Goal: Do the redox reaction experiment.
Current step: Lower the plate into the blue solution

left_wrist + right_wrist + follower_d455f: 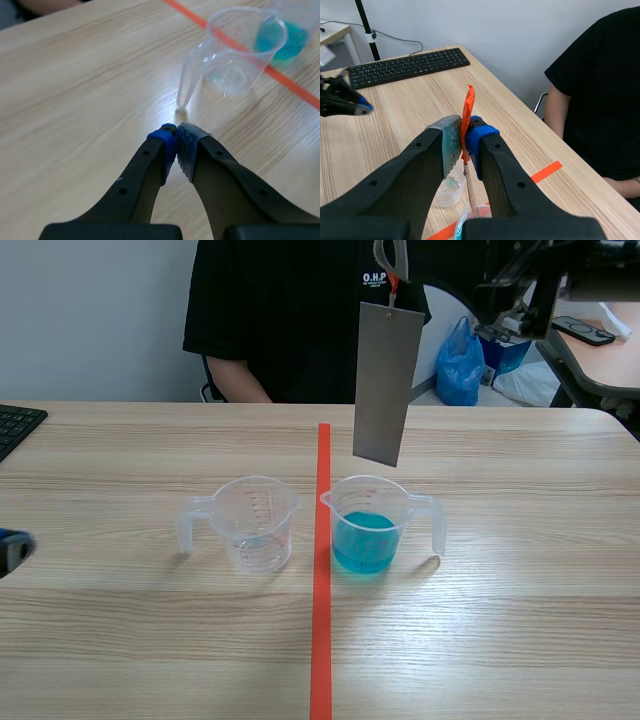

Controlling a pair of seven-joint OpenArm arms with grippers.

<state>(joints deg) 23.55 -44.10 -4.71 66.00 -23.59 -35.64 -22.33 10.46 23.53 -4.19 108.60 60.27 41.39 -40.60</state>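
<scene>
A grey metal plate (pixel 387 380) hangs upright by an orange tag (pixel 392 285) just above the cup of blue liquid (pixel 368 528). My right gripper (pixel 391 260) is raised at the top of the scene view, shut on that tag (pixel 467 112). In the right wrist view my right gripper (pixel 463 129) sits high over the table. An empty clear cup (pixel 257 523) stands left of the red line. My left gripper (pixel 10 548) is moving at the table's left edge, shut on nothing (pixel 176 137). The clear cup (pixel 235 55) lies ahead of it and the blue cup (pixel 282 30) beyond.
A person in a black shirt (pixel 290 310) sits across the table. A black keyboard (pixel 15 425) lies at the far left, also seen as the keyboard (pixel 407 65) in the right wrist view. Bare wood surrounds both cups.
</scene>
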